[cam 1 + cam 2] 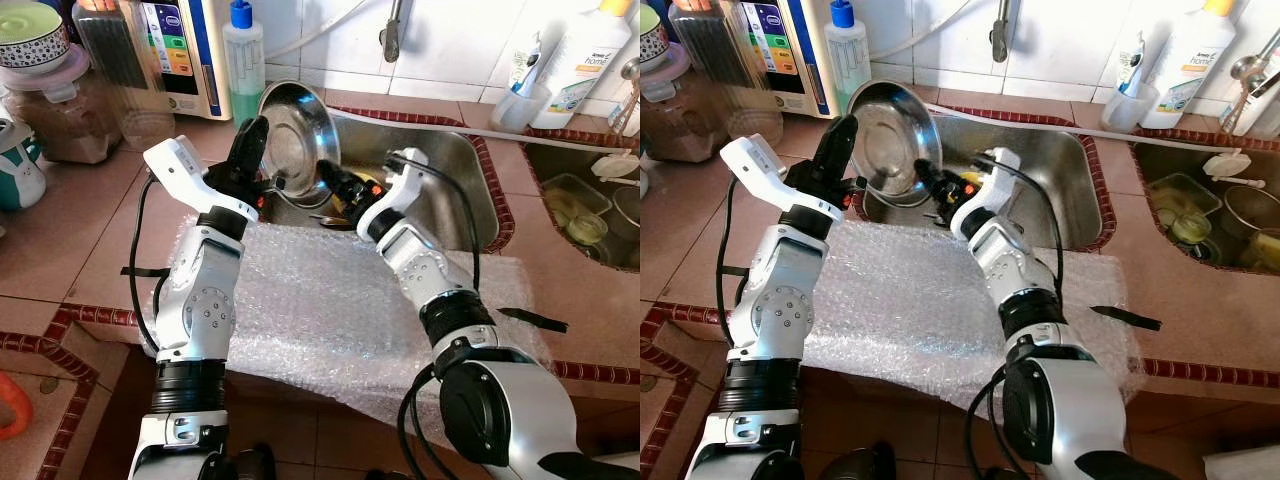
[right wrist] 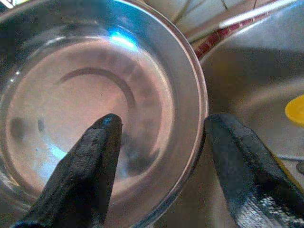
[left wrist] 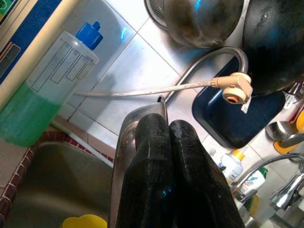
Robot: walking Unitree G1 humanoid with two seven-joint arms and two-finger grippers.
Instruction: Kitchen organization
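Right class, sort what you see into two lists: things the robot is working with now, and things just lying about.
In use:
steel bowl, tilted on edge at the sink
left gripper, shut on the bowl's rim
right gripper, open astride the rim

Lying about:
green soap bottle
bubble wrap
white bottle

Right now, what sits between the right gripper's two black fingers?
The rim of the round steel bowl sits between the right gripper's spread fingers, in the right wrist view.

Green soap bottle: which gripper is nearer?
Left. The left gripper, shut on the steel bowl's rim, sits just below the green soap bottle; the right gripper is open, farther over the sink.
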